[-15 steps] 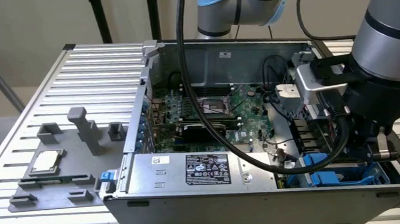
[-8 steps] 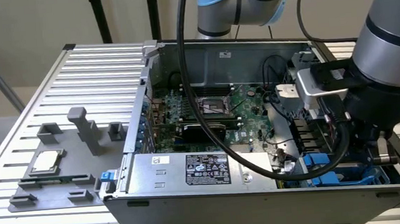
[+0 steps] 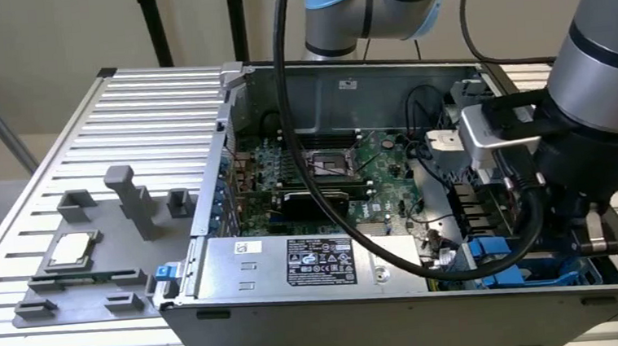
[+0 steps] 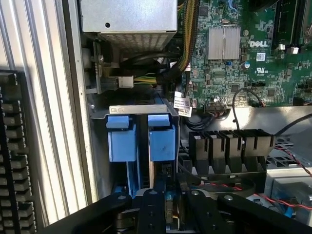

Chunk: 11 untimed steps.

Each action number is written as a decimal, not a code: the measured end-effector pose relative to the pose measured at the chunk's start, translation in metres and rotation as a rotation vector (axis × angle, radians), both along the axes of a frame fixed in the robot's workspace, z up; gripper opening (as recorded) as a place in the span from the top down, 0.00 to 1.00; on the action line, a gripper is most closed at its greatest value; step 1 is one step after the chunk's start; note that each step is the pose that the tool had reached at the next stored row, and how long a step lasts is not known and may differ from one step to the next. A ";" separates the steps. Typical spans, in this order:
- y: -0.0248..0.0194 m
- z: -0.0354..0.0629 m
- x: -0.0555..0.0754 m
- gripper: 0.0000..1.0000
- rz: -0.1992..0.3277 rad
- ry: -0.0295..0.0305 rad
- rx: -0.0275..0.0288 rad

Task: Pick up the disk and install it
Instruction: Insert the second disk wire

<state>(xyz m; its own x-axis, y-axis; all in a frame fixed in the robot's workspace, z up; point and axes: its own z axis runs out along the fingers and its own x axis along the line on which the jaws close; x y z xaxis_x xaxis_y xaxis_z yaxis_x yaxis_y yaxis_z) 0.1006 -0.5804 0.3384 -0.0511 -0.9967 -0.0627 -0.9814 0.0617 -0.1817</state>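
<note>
Leftmost, on the slatted tabletop (image 3: pixel 141 103), a grey fixture (image 3: pixel 87 266) cradled the processor chip (image 3: pixel 72 251), likely parked within reach for assembly. Beside it the computer case (image 3: pixel 406 317) lay open on its side, giving access from above, with the power-supply box (image 3: pixel 293 260) along its near wall. Toward the exterior view's right, the arm (image 3: pixel 596 79) reached down to the drive bay. There the disk (image 4: pixel 162 138) stood on edge in its blue frame, just beside a second blue frame (image 4: pixel 121 139). The jaws were at the bay; whether they clamped the disk's thin edge, merely flanked it or were not yet around it, I could not tell.
</note>
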 end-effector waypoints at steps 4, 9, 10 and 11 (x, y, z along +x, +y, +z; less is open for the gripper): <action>-0.0001 0.0116 -0.001 0.00 0.000 0.0000 0.0021; -0.0001 0.0141 -0.009 0.00 0.000 0.0026 0.0026; -0.0001 0.0143 -0.011 0.00 0.000 0.0038 0.0024; -0.0001 0.0142 -0.012 0.00 0.000 0.0051 0.0025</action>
